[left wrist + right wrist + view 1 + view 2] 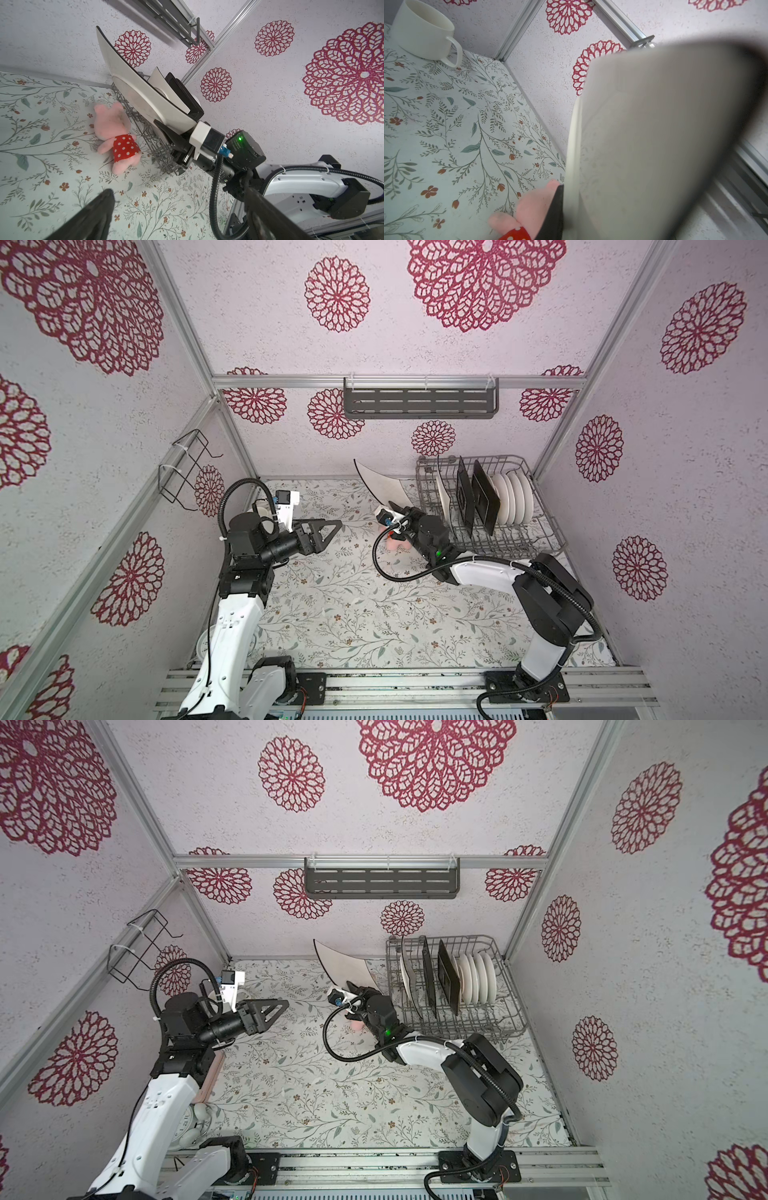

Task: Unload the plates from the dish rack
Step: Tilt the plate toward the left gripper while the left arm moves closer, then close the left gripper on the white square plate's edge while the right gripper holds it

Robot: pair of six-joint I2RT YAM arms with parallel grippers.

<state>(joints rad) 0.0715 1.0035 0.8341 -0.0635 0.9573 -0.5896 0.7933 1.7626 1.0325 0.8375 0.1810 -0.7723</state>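
Where right fingers (166,133) clamp, plate (384,483) — tilted, corner-up

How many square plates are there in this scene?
4. The right gripper holds one cream plate aloft, left of the dish rack. A second cream plate and two dark plates stand on edge in the rack. Others could be hidden behind them.

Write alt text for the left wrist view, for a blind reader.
The right gripper, jaws shut, holds a cream square plate tilted beside the dish rack, where other plates stand. A pink plush toy lies on the floral table next to the rack; the left gripper, jaws open, blurs the foreground.
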